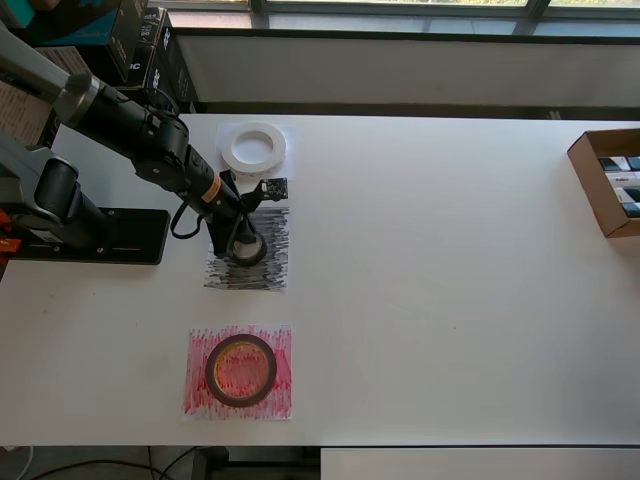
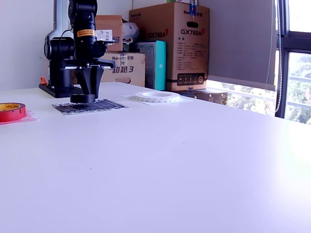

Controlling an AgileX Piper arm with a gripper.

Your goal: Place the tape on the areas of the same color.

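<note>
white table | open cardboard box rt edge | stacked cartons behind

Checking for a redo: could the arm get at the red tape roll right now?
Probably yes. The red tape roll lies flat and alone on the red-streaked paper, nothing over it; the end effector sits at the black roll nearby.

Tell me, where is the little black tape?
The small black roll sits on the black-streaked paper in the overhead view's left-middle, under the gripper, between the white ring and the red ring.
</note>
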